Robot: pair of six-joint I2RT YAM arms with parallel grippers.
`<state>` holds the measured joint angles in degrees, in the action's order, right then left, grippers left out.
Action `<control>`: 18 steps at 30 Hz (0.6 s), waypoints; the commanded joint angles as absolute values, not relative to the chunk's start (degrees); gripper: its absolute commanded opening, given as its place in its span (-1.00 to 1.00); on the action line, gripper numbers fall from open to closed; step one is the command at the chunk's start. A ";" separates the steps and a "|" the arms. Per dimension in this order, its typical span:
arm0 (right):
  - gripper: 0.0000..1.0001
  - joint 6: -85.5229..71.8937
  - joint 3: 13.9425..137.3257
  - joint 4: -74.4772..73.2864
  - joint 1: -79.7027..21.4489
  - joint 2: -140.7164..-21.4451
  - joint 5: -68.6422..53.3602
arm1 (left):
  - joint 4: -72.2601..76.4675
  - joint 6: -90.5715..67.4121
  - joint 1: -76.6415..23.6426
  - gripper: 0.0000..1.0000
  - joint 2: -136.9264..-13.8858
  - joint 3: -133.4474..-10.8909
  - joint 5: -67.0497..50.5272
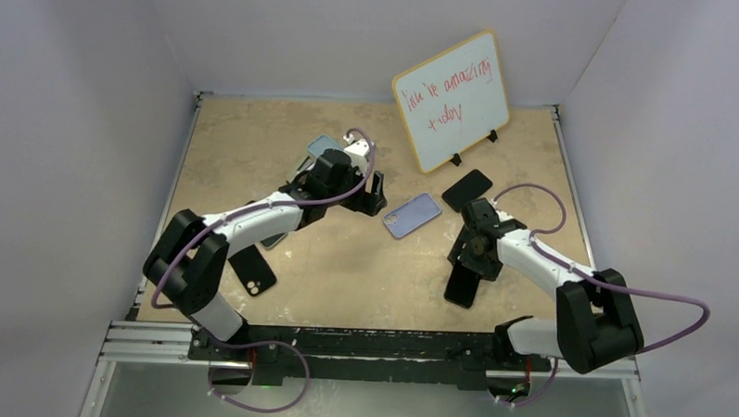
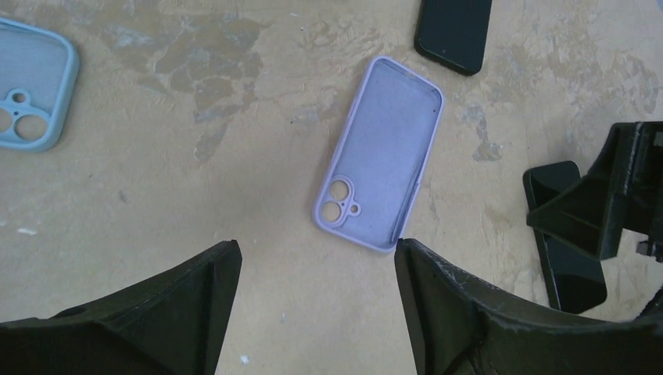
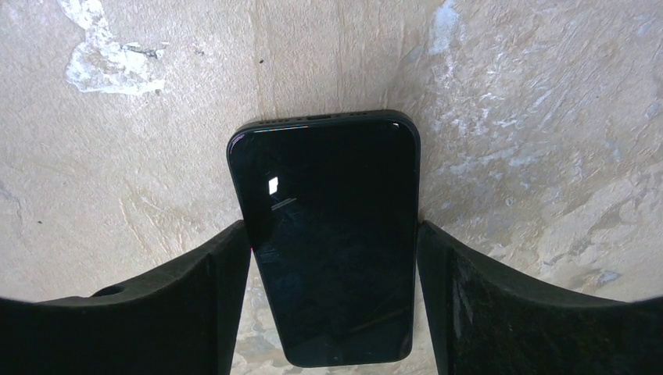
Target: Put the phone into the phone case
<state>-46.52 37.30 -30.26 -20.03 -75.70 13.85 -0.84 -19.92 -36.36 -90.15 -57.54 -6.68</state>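
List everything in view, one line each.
Table: one, tan, scuffed, white walls around.
Whiteboard: one, white with red writing, back right.
Lilac case: one, lilac, centre, hollow side up.
Blue case: one, light blue, back, left of centre.
Near phone: one, black, screen up, front right.
Far phone: one, black, in front of the whiteboard.
Black slab: one, black, front left; phone or case, cannot tell.
Left pincer: one, black, open above the table just short of the lilac case.
Right pincer: one, black, straddling the near phone; grip unclear.

White walls enclose a tan (scuffed) tabletop.
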 commanded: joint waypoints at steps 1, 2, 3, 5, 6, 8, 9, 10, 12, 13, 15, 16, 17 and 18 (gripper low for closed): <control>0.39 -48.33 34.45 -30.43 -20.22 -73.78 12.58 | 12.57 -20.92 -36.71 0.48 -94.38 -57.21 -7.27; 0.39 -47.77 34.40 -30.16 -20.22 -73.55 11.93 | 13.23 -20.96 -36.72 0.47 -95.60 -57.35 -7.40; 0.38 -47.24 34.50 -29.95 -20.24 -73.49 11.43 | 14.14 -21.19 -36.70 0.46 -96.84 -57.45 -7.51; 0.33 -46.49 34.56 -29.76 -20.24 -73.43 10.94 | 15.76 -20.64 -36.74 0.42 -99.35 -58.10 -7.84; 0.30 -46.23 34.60 -29.79 -20.25 -73.22 10.98 | 15.99 -20.15 -36.74 0.40 -100.57 -58.67 -8.02; 0.25 -46.14 34.62 -30.09 -20.25 -72.42 11.16 | 15.91 -19.24 -36.69 0.36 -103.02 -59.99 -8.05; 0.24 -46.02 34.55 -30.02 -20.23 -71.53 11.02 | 15.95 -18.79 -36.70 0.34 -103.98 -60.49 -8.27; 0.23 -45.97 34.42 -30.02 -20.22 -70.87 11.07 | 16.22 -18.27 -36.72 0.32 -104.91 -60.81 -8.65; 0.22 -45.81 34.12 -29.93 -20.27 -69.67 10.92 | 17.19 -17.79 -36.67 0.27 -106.36 -60.96 -9.21; 0.21 -45.79 33.92 -29.85 -20.22 -69.20 10.73 | 17.53 -17.65 -36.70 0.22 -106.94 -61.04 -9.56; 0.19 -45.79 33.51 -29.49 -20.28 -68.63 10.28 | 17.98 -17.58 -36.73 0.14 -108.15 -61.21 -10.85; 0.19 -45.79 33.36 -29.31 -20.27 -68.41 9.93 | 18.01 -17.62 -36.79 0.09 -108.64 -61.25 -11.45; 0.19 -45.90 33.25 -29.17 -20.27 -68.32 9.73 | 17.97 -17.70 -36.80 0.07 -109.09 -61.22 -11.85; 0.18 -45.93 33.18 -29.08 -20.23 -68.16 9.57 | 17.94 -17.86 -36.82 0.05 -109.48 -61.07 -12.01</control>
<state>-46.00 33.56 -29.23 -20.14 -69.58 10.85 13.82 -18.85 -36.53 -108.53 -58.74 -9.19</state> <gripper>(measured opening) 0.728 0.544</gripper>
